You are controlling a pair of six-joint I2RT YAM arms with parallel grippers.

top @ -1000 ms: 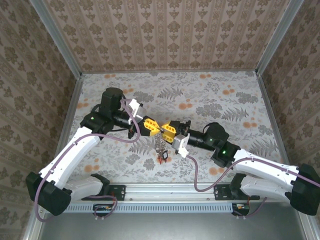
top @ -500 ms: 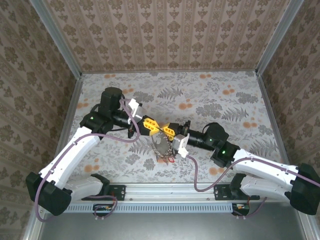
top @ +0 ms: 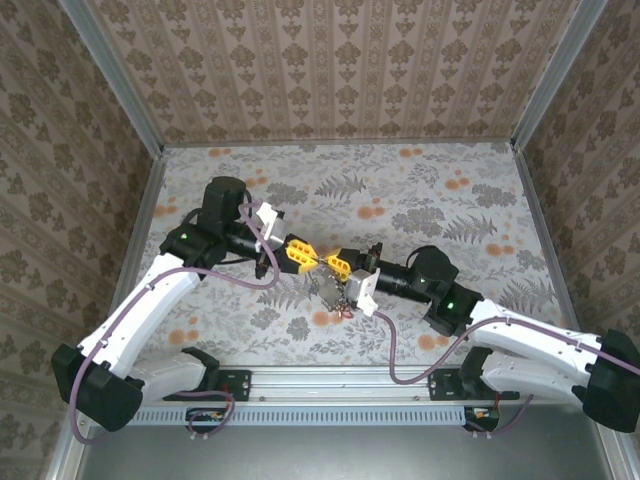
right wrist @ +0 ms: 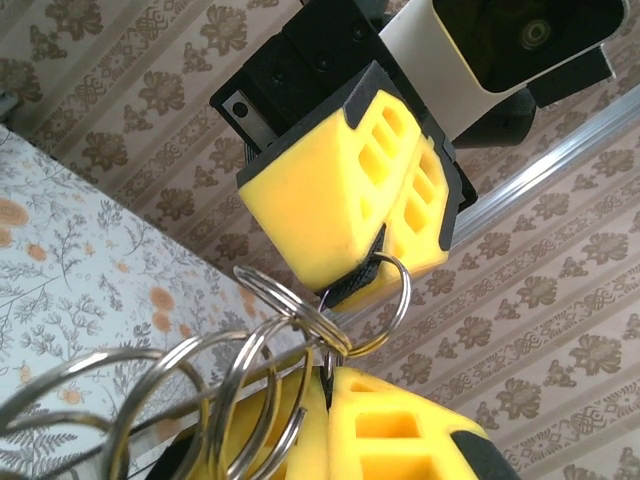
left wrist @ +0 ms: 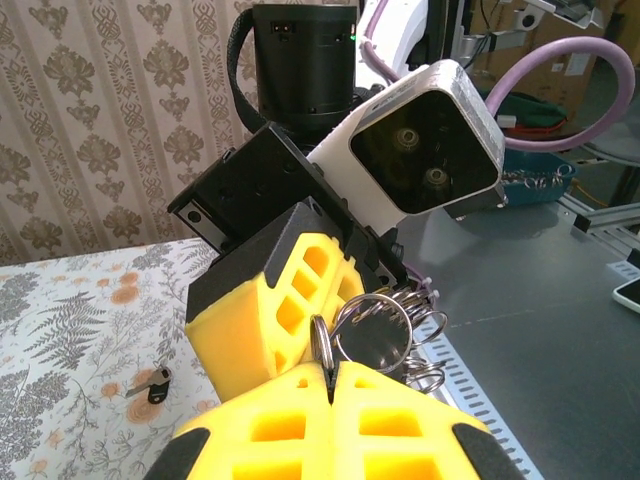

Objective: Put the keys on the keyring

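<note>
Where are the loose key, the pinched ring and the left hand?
Loose key (left wrist: 152, 385), left wrist view, its middle.
Pinched ring (left wrist: 320, 345), left wrist view, its edge-on band.
Left hand (left wrist: 328, 378), left wrist view, where its fingertips meet.

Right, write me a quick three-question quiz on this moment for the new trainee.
1. True or false: the left hand is shut on a ring of the bunch of metal rings.
2. In the top view, where is the bunch? A) lying flat at the far side; B) held up between the left hand and the right hand; C) lying flat at the near side.
3. In the left wrist view, what colour is the head of the small key lying alone on the tablecloth?

Key: 1 true; 2 B; 3 black.
</note>
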